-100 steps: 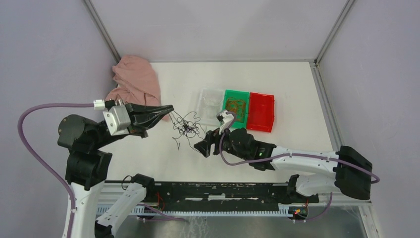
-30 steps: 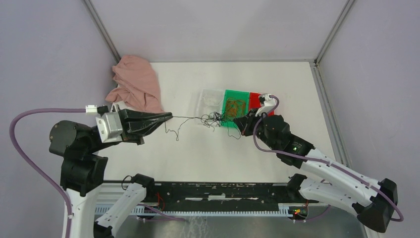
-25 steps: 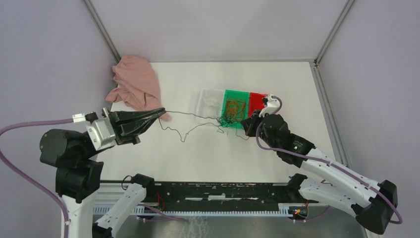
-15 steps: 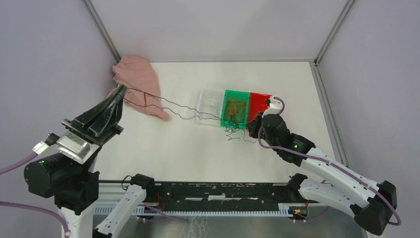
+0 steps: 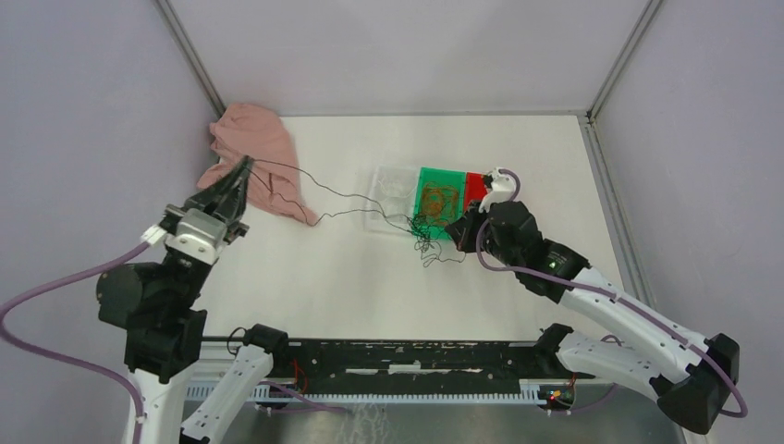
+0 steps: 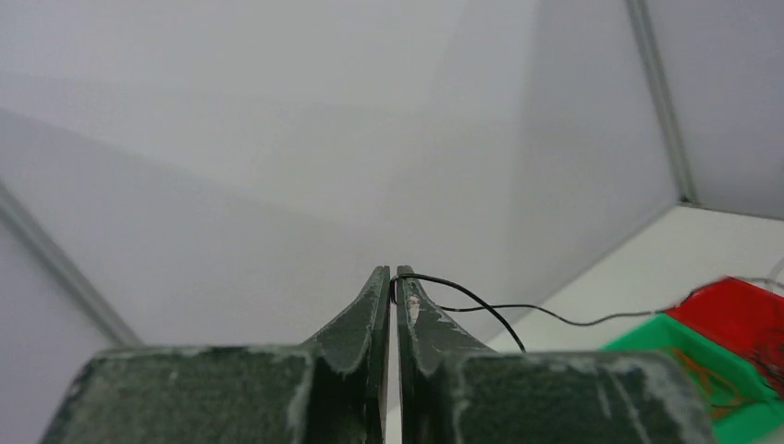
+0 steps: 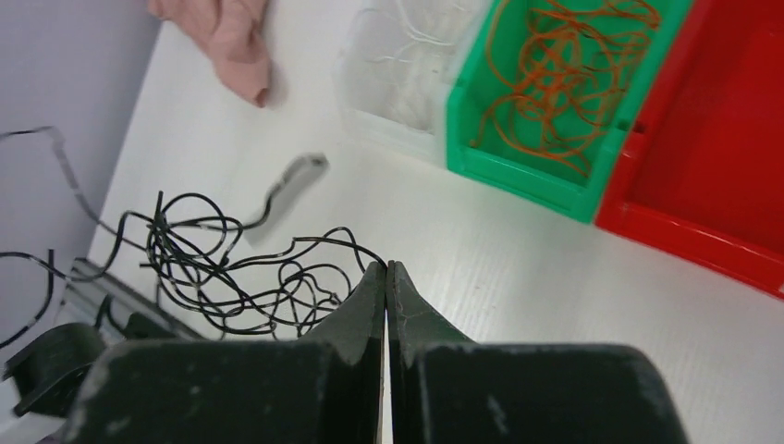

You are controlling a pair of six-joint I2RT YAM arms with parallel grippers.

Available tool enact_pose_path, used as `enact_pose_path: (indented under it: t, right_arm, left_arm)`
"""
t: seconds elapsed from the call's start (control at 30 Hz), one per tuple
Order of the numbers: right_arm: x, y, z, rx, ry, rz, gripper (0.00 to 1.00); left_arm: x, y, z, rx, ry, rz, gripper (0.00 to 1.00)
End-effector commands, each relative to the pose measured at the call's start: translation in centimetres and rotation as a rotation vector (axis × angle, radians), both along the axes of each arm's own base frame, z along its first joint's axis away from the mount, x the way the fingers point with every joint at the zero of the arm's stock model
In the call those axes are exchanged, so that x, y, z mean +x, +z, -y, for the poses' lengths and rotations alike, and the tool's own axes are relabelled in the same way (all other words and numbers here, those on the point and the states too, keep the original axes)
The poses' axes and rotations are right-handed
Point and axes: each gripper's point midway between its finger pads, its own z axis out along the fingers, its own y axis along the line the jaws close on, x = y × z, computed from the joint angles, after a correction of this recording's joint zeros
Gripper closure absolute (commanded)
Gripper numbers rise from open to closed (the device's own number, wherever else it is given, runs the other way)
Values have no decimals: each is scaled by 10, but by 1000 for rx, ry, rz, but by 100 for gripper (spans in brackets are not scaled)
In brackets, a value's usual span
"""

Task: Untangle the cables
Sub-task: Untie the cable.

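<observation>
Orange cables point(image 7: 564, 74) sit in green bin point(image 7: 518, 176); black wad point(image 7: 240, 277) not untangled; left gripper point(image 6: 392, 275) pinches one strand point(image 6: 434, 278), right gripper point(image 7: 386, 268) clenched on that wad, I think.

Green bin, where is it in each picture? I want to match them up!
Top view: the green bin sits in the middle of the table.
Left wrist view: the green bin is in the bottom right corner, partly cut off.
Right wrist view: the green bin is at the top middle, with orange wires inside.
Shared landmark: the red bin, right beside it in all three.
</observation>
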Motion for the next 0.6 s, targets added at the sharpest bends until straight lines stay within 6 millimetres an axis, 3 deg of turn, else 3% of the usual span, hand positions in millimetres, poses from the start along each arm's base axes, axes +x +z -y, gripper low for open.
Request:
enact_pose_path:
  t: [0.0, 0.1, 0.2, 0.43, 0.57]
  right_arm:
    - [-4, 74, -37, 143, 184, 121, 99]
    - [-7, 76, -37, 149, 194, 116, 99]
    - [-7, 57, -34, 123, 175, 83, 99]
    - [-8, -21, -32, 25, 141, -91, 99]
    - [-11, -47, -24, -11, 102, -146, 99]
  left_arm:
    - [-2, -79, 47, 102, -259, -223, 90]
    - [-7, -71, 47, 43, -285, -198, 93]
    - [-12, -41, 39, -15, -257, -134, 97]
    - [-45, 75, -28, -207, 22, 268, 97]
    - [-79, 132, -59, -304, 123, 463, 97]
